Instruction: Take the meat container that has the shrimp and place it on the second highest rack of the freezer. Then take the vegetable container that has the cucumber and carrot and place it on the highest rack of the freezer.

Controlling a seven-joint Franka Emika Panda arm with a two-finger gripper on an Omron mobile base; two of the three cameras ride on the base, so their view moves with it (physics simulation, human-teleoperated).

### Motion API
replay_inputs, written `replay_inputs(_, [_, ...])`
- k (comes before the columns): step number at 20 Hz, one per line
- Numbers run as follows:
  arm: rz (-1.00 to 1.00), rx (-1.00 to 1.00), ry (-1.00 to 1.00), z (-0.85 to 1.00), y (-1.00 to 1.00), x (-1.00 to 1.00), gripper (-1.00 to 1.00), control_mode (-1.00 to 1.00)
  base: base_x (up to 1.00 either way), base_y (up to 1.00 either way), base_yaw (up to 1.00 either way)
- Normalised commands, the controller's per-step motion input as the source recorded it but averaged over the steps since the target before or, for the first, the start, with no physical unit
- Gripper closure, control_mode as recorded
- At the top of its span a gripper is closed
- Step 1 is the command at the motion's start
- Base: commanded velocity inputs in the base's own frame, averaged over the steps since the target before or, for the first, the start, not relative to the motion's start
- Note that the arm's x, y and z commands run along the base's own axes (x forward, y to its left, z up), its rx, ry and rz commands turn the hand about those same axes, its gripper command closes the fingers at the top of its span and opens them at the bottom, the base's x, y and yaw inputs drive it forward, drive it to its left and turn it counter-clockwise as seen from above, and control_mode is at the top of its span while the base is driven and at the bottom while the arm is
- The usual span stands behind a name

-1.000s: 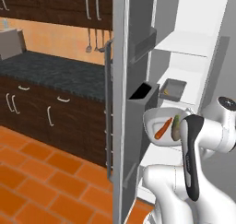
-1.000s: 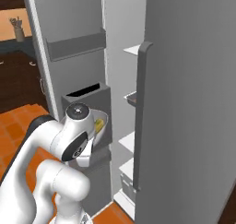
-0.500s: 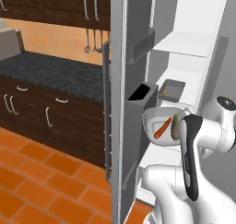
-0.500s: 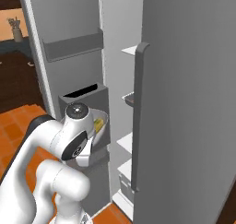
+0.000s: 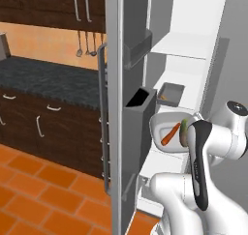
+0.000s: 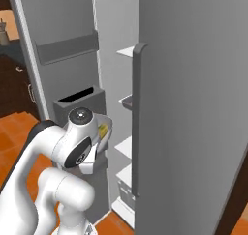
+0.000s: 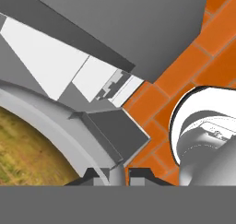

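while the tall silver-grey freezer (image 5: 127,60) stands with its door swung wide, the white arm's two-finger gripper (image 7: 119,176) is clamped on the rim of the shallow grey bowl (image 5: 164,125). hand view: dark fingertips (image 7: 140,174) nearly together, bowl wall pinched between them, yellowish-green cucumber at lower left. the bowl carries a slim orange carrot stick (image 5: 170,133) and a thicker greenish cucumber stick (image 5: 183,132), the latter partly hidden by the arm. bowl sits just in front of the white interior, level with a middle shelf. small grey tray (image 5: 170,93) rests on the white shelf (image 5: 186,97) above and behind the bowl; its contents are too small to tell. against the frames of a second ago: bowl has kept its place in the view, freezer and kitchen have shifted left as the base moves, grip unchanged.
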Motion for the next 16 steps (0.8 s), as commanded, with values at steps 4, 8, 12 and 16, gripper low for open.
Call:
replay_inputs(4, [0.00, 0.00, 0.00, 0.00, 0.00, 0.00, 1.00, 1.00, 0.19, -0.28, -0.21])
replay_inputs(8, [0.00, 0.00, 0.00, 0.00, 0.00, 0.00, 1.00, 1.00, 0.32, -0.28, -0.15])
replay_inputs(12, [0.00, 0.00, 0.00, 0.00, 0.00, 0.00, 1.00, 1.00, 0.43, -0.03, -0.03])
replay_inputs(16, [0.00, 0.00, 0.00, 0.00, 0.00, 0.00, 1.00, 1.00, 0.38, 0.02, 0.00])
